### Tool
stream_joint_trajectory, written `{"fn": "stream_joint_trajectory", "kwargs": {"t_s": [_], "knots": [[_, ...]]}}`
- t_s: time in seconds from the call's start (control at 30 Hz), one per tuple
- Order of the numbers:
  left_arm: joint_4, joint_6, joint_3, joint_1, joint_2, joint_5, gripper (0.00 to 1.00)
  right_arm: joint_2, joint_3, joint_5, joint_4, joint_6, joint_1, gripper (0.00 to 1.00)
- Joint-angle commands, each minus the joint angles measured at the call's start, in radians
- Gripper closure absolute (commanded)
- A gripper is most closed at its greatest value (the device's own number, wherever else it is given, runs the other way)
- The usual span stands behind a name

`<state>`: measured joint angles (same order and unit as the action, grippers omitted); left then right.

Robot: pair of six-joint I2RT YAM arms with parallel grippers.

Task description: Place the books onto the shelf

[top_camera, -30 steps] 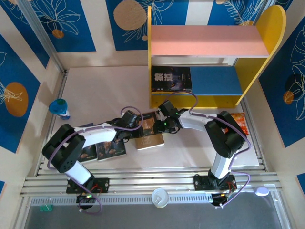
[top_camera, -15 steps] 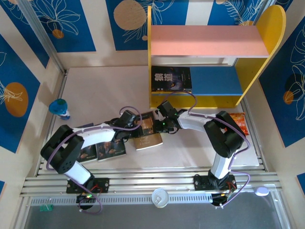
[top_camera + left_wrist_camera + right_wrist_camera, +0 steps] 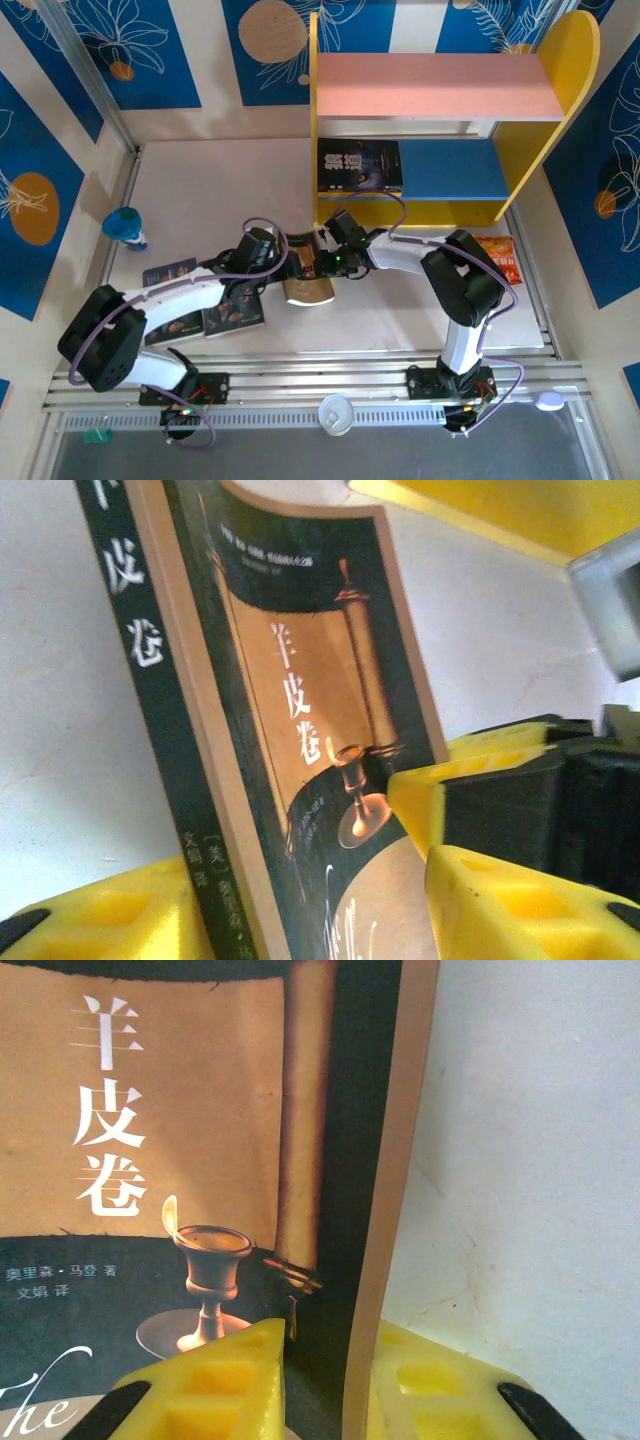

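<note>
Gripping: your right tool point(image 3: 325, 1380) is pinched narrow on the brown book point(image 3: 200, 1160) | left tool point(image 3: 310, 920): fingers point(image 3: 110, 910) part-spread, that book between them, hold unclear | brown book: tipped up from the surface point(image 3: 400, 320), near the shelf point(image 3: 440, 85) front | wolf book point(image 3: 360, 165): lying on the blue board point(image 3: 455, 168)

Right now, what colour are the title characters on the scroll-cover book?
White title on a brown scroll; clearest in the right wrist view.
</note>
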<state>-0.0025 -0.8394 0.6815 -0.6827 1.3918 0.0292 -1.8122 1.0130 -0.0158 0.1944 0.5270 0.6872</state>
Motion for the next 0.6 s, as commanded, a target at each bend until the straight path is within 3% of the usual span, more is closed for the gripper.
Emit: {"fn": "stream_joint_trajectory", "kwargs": {"t_s": [0.0,0.17,0.57], "knots": [[0.061,-0.004,0.018,-0.007,0.035,0.063,0.47,-0.049,-0.021,-0.044,0.056,-0.004,0.034,0.78],[0.03,0.008,0.029,-0.007,0.037,0.041,0.48,-0.049,-0.022,-0.037,0.061,-0.001,0.031,0.76],[-0.034,0.037,0.043,-0.007,0.012,-0.005,0.58,-0.009,-0.05,-0.026,0.06,-0.002,-0.004,0.6]]}}
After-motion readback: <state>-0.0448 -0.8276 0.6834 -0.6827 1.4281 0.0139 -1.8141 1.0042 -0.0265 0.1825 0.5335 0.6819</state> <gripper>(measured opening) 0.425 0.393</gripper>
